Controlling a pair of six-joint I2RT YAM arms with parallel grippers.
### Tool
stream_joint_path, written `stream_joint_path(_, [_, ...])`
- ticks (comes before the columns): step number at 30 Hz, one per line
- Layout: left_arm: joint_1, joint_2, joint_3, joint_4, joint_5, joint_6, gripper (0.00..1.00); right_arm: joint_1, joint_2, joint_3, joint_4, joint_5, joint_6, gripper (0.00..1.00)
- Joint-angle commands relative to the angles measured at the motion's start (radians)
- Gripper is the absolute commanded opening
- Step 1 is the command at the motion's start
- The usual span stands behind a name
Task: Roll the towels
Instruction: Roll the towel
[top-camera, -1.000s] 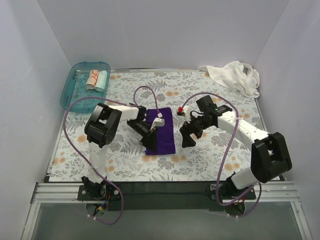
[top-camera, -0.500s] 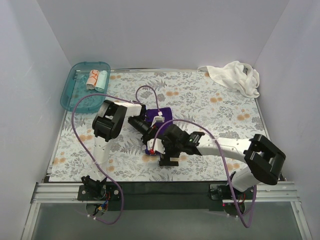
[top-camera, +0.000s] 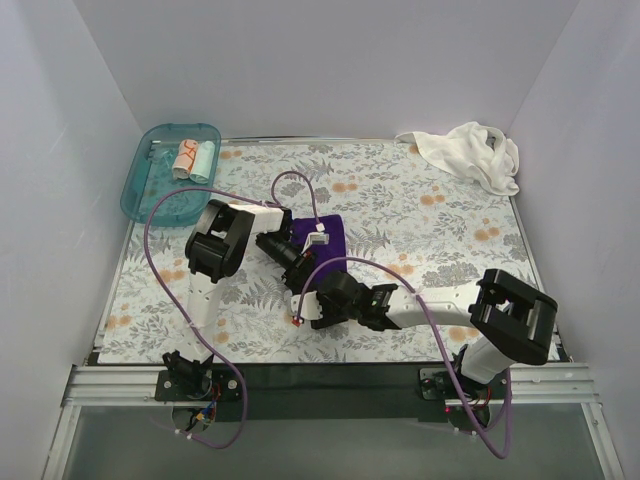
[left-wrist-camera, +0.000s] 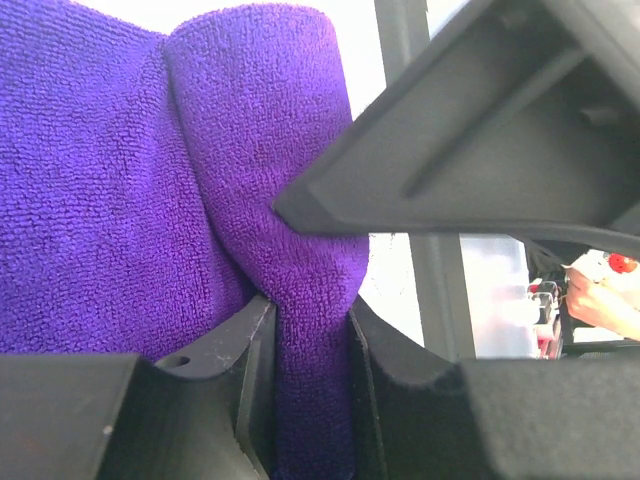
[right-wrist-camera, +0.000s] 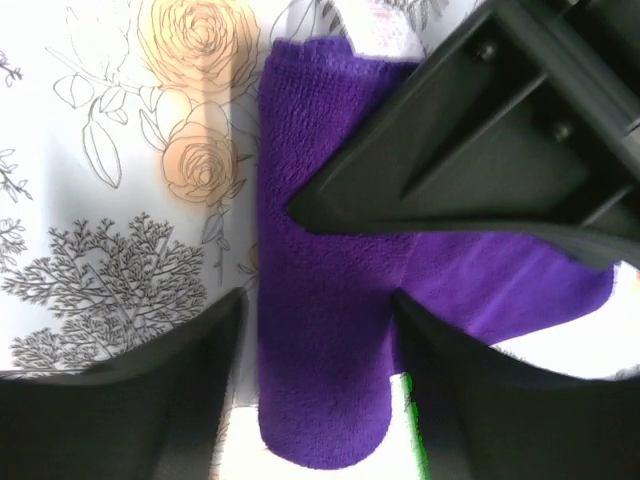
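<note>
Overhead view: the purple towel (top-camera: 330, 232) lies near the middle of the floral sheet (top-camera: 430, 215). It is mostly hidden under both arms, which meet over its near edge. The white towel (top-camera: 468, 152) is bunched at the far right corner, well apart. Two small rolls, white-orange (top-camera: 185, 157) and pale teal (top-camera: 204, 160), sit side by side in the teal tray (top-camera: 140, 192) at far left.

Left wrist view only: the left gripper (left-wrist-camera: 308, 340) is nearly closed, with a fold of the purple towel pinched tight between its fingers. A black finger of the other arm presses the cloth from the right.

Right wrist view only: part of the purple towel is rolled into a tube. The right gripper (right-wrist-camera: 320, 320) straddles that tube with its jaws apart. A sliver of light shows on each side, so it is not clamped.

The overhead view shows neither grip.
</note>
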Motion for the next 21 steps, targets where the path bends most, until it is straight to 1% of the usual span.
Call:
stream_joint_path(1, [0.004,0.043,-0.026,0.121,-0.237,0.066,0.25,-0.022,0.023,-0.015,0.025,-0.053,0.000,0.46])
stream_joint_path(2, [0.005,0.038,-0.029,0.118,-0.234,0.070,0.25,-0.030,0.031,-0.011,0.009,-0.073,0.005,0.39])
stream_joint_path(4, [0.005,0.017,-0.034,0.107,-0.231,0.081,0.27,-0.065,0.046,0.025,-0.055,-0.136,0.026,0.32])
stream_joint_path(5, [0.005,0.009,-0.037,0.106,-0.232,0.086,0.27,-0.077,0.054,0.040,-0.077,-0.151,0.032,0.26])
stream_joint_path(6, [0.005,-0.002,-0.040,0.107,-0.235,0.087,0.29,-0.089,0.055,0.052,-0.078,-0.230,0.041,0.22])
stream_joint_path(7, [0.005,-0.018,-0.045,0.110,-0.243,0.086,0.31,-0.114,0.055,0.075,-0.132,-0.261,0.052,0.13])
stream_joint_path(9, [0.005,-0.040,-0.051,0.115,-0.248,0.083,0.37,-0.137,0.060,0.101,-0.175,-0.342,0.060,0.04])
stream_joint_path(10, [0.010,-0.051,-0.055,0.123,-0.249,0.078,0.43,-0.158,0.066,0.120,-0.199,-0.369,0.068,0.02])
stream_joint_path(13, [0.035,-0.118,-0.072,0.149,-0.245,0.067,0.51,-0.195,0.090,0.189,-0.320,-0.481,0.086,0.01])
stream_joint_path(15, [0.056,-0.184,-0.087,0.173,-0.236,0.057,0.54,-0.206,0.092,0.224,-0.357,-0.542,0.091,0.01])
stream_joint_path(16, [0.103,-0.224,-0.092,0.216,-0.235,0.034,0.55,-0.223,0.089,0.239,-0.397,-0.573,0.098,0.01])
stream_joint_path(18, [0.145,-0.265,-0.092,0.245,-0.226,0.015,0.56,-0.231,0.092,0.250,-0.420,-0.596,0.104,0.01])
stream_joint_path(21, [0.258,-0.363,-0.097,0.307,-0.190,-0.022,0.57,-0.255,0.118,0.287,-0.480,-0.656,0.109,0.01])
